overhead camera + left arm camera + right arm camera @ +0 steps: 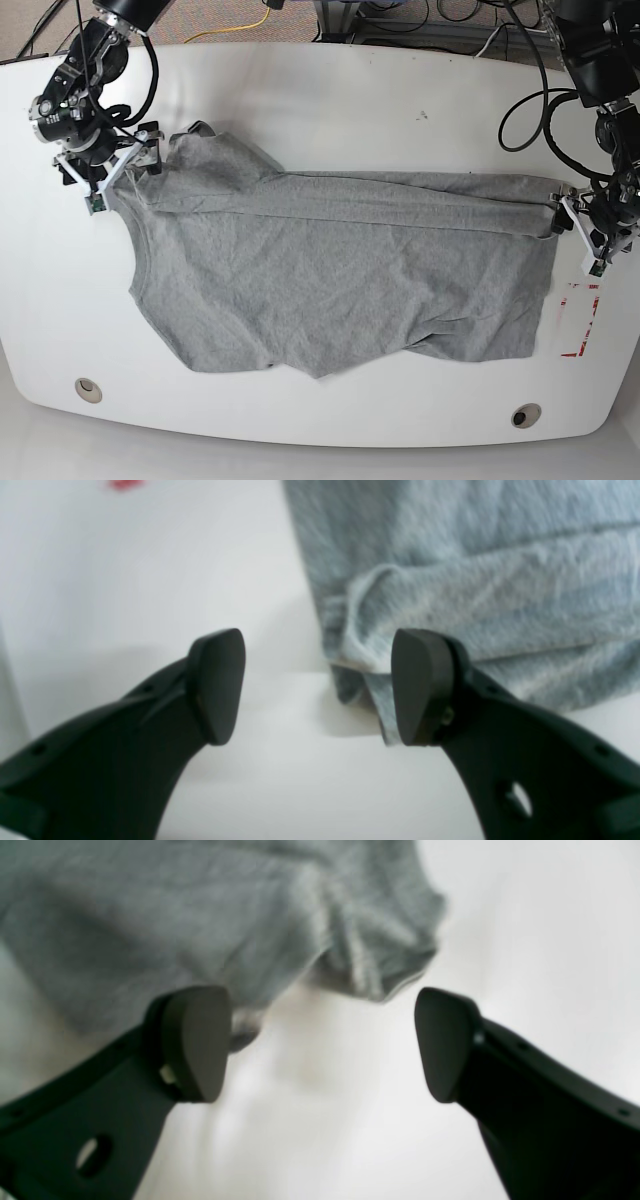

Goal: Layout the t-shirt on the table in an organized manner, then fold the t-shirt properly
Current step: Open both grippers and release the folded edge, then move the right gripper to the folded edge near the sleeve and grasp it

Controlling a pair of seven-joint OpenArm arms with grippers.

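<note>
The grey t-shirt [330,270] lies spread and wrinkled across the white table [330,110], with its upper part folded over in a long band. My left gripper [572,215] is at the shirt's right end. In the left wrist view this gripper [318,687] is open, and a folded corner of the t-shirt [475,580] lies beside one of its fingers [420,685]. My right gripper [120,172] is at the shirt's upper left corner. In the right wrist view that gripper [320,1042] is open, with a bunched edge of the t-shirt [200,925] just beyond its tips and bare table [320,1120] between the fingers.
A red tape mark [580,320] sits on the table right of the shirt, also seen as red tape [125,484] in the left wrist view. Two round grommet holes [88,389] [525,414] lie near the front edge. Cables [530,110] run along the back right.
</note>
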